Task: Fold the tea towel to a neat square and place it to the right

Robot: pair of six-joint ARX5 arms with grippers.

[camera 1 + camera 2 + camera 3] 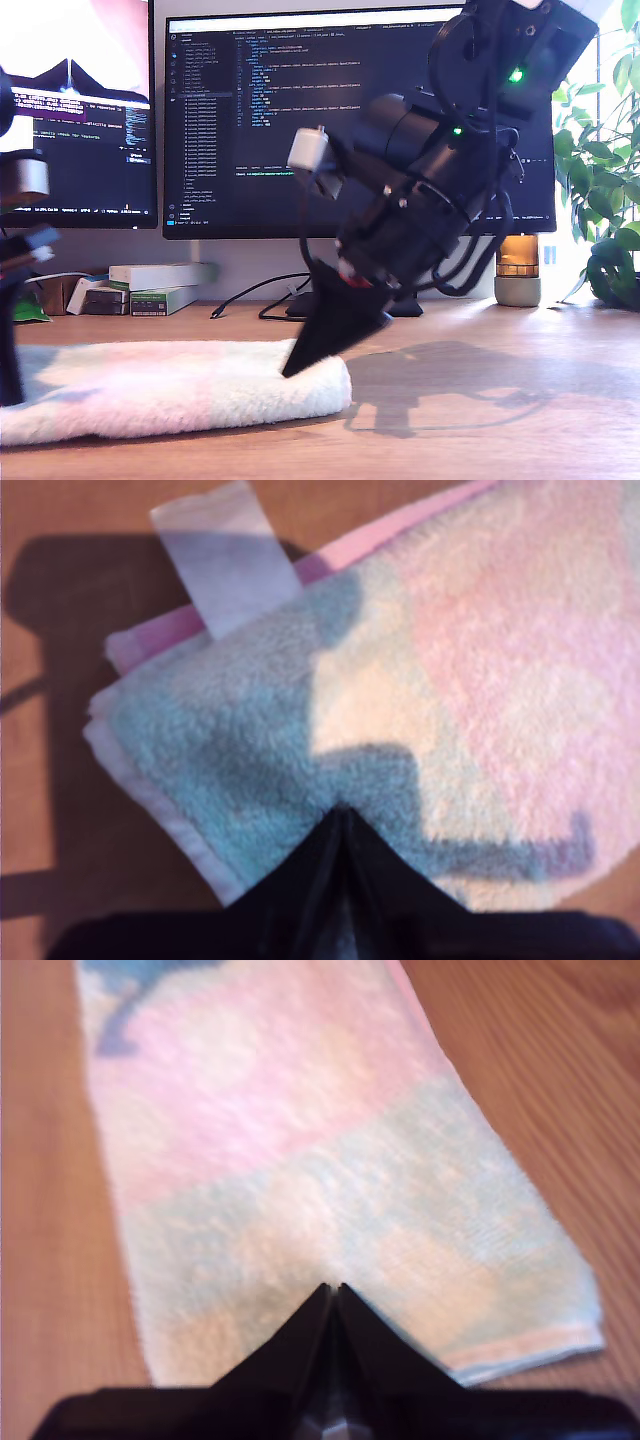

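This is an office or lab desk. A wooden desktop (500, 400) carries two monitors at the far side: the large monitor (300, 120) shows code, and the second monitor (75, 110), at the exterior view's left, shows terminal text. Cables (260, 295), small boxes (160, 285) and a leafy houseplant (605, 180) stand near.

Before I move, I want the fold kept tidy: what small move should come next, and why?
Probably lift my second gripper slightly, to check it holds cloth. The tea towel lies as a long folded strip, not yet square; both grippers look shut with tips on it, my first gripper near the white tag.
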